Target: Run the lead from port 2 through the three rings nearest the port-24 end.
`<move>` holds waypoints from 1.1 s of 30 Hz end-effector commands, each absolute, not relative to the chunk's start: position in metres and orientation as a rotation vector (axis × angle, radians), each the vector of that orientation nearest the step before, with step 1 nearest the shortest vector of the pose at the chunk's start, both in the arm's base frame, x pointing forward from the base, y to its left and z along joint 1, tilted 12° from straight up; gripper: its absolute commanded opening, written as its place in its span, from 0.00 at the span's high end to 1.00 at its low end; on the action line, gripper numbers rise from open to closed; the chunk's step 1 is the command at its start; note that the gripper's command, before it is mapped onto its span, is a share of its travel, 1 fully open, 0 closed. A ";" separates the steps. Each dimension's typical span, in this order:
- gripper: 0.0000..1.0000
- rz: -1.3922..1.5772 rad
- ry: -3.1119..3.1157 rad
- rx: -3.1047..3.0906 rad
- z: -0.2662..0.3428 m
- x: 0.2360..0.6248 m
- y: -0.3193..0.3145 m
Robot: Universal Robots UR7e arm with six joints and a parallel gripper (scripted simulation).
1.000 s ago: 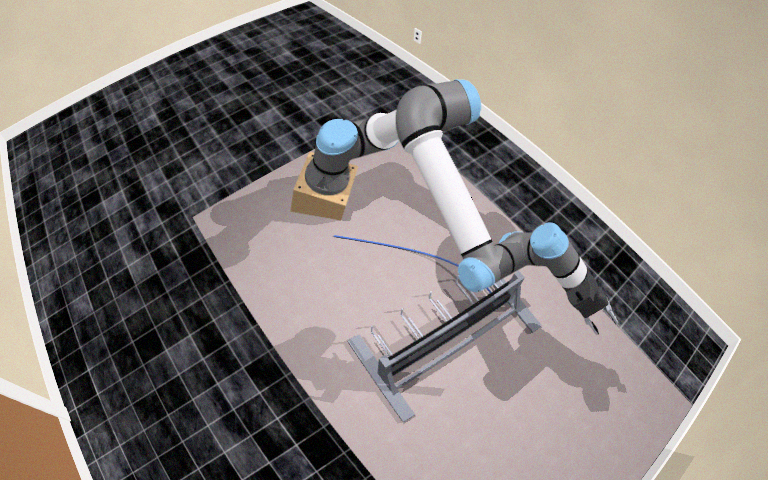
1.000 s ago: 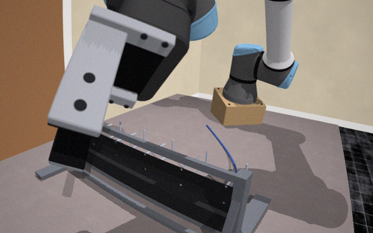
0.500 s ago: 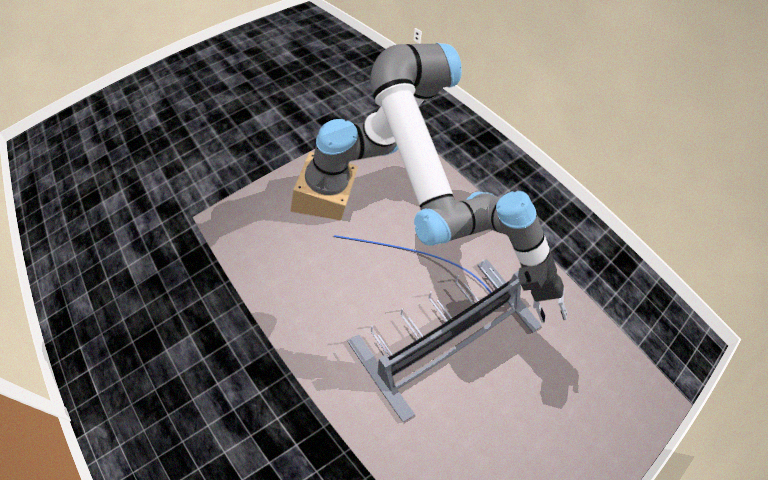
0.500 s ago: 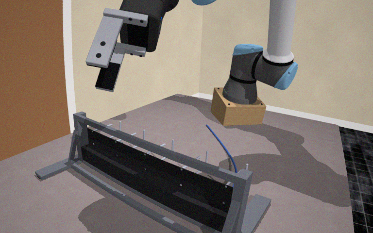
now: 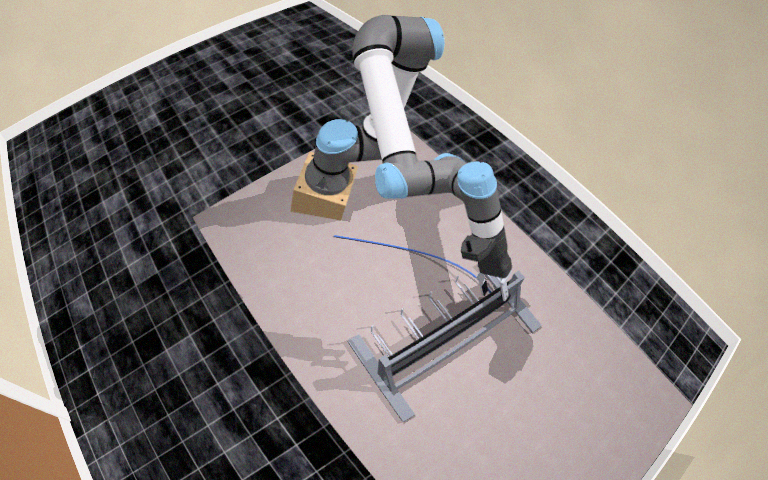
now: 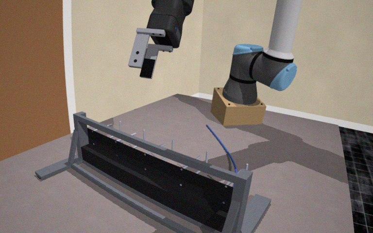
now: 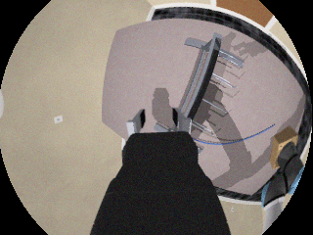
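Pincer hangs open, with no readable writing anywhere.

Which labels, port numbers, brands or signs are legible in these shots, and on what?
None legible.
Patch panel number plates: the front faces away from the exterior view; too small or hidden elsewhere.
Gripper: no readable text.
Wooden base block: no readable text.

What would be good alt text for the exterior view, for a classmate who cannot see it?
An open, empty pincer hangs above a grey rack, seen from behind. Beyond the rack, a blue lead curves over the table towards the arm's wooden base block.
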State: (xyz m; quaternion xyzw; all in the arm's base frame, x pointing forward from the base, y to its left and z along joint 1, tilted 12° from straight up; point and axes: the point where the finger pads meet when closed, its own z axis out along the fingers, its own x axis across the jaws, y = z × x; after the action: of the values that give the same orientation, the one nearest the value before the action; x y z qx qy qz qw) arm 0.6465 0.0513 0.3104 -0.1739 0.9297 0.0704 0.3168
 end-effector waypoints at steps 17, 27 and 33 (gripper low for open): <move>0.00 0.224 2.757 -0.027 0.218 0.457 0.013; 0.00 0.242 2.882 0.203 0.162 0.364 0.014; 0.00 0.250 2.934 0.313 0.134 0.323 0.019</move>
State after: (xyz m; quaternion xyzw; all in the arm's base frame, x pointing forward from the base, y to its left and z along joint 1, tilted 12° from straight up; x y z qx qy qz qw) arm 0.3533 0.0155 0.1548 0.0785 0.9870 0.0834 0.1125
